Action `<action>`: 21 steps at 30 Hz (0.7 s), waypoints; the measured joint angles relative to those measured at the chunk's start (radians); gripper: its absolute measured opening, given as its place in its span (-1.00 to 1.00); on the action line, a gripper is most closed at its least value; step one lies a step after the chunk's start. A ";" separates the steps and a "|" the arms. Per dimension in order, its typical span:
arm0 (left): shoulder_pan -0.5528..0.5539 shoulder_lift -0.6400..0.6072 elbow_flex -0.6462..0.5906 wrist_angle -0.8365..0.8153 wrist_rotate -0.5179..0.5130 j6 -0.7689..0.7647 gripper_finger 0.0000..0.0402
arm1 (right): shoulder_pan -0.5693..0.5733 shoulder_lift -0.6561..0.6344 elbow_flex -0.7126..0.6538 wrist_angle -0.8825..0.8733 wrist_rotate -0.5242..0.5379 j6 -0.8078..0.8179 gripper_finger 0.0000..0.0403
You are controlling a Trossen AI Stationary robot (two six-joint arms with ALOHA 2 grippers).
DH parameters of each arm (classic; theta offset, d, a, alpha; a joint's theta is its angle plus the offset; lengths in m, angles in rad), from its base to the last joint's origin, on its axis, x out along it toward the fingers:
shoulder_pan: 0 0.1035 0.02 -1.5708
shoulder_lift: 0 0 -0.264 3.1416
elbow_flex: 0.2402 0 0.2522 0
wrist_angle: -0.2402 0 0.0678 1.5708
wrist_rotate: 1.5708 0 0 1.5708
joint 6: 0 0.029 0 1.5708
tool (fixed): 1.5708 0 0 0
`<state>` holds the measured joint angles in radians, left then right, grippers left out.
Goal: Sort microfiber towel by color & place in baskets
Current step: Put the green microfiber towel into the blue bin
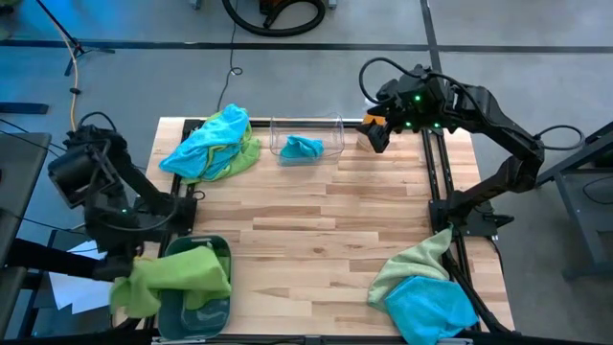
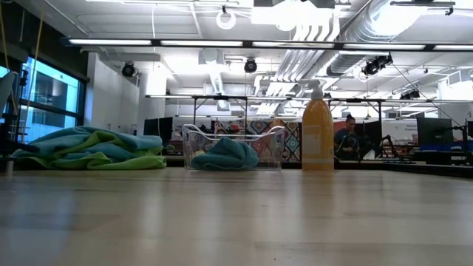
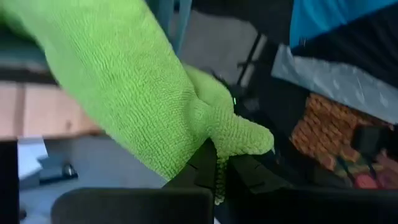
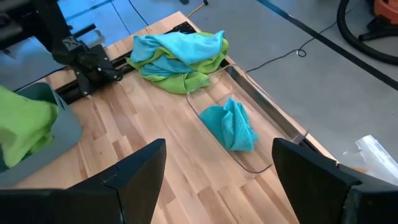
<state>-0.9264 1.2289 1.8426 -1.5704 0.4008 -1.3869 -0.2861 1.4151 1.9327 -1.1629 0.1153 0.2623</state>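
At lower left, the left gripper (image 3: 217,167) clamps a lime green microfiber towel (image 1: 158,278) over the opaque teal-grey plastic basket (image 1: 215,311), one turquoise towel (image 1: 301,148) lies binned in the clear plastic basket (image 1: 335,125), two mixed heaps (image 1: 213,144) (image 1: 421,287) remain, and the right gripper (image 1: 375,137) hangs spread wide.

No text, label, brand, number or sign can be read in any view — the orange spray bottle (image 2: 318,133) on the counter (image 2: 236,214) shows no legible label, and the room beyond offers only blurred shapes.
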 joint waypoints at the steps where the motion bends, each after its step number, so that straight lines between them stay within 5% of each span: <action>1: -0.012 -0.001 0.001 -0.001 0.018 -0.019 -1.00 | 0.000 0.000 0.000 0.003 0.000 0.000 0.45; 5: -0.046 0.001 0.002 0.000 0.111 -0.044 -1.00 | 0.000 0.000 0.000 0.005 0.000 0.000 0.45; 8: -0.053 0.000 0.002 -0.001 0.089 -0.035 -1.00 | 0.000 0.000 0.000 0.006 0.000 -0.009 0.45; 21: 0.004 0.047 -0.012 0.012 -0.547 0.436 -1.00 | 0.000 0.000 0.000 0.044 0.000 -0.035 0.45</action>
<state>-0.9222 1.2759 1.8308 -1.5589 -0.1460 -0.9512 -0.2859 1.4151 1.9327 -1.1189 0.1150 0.2276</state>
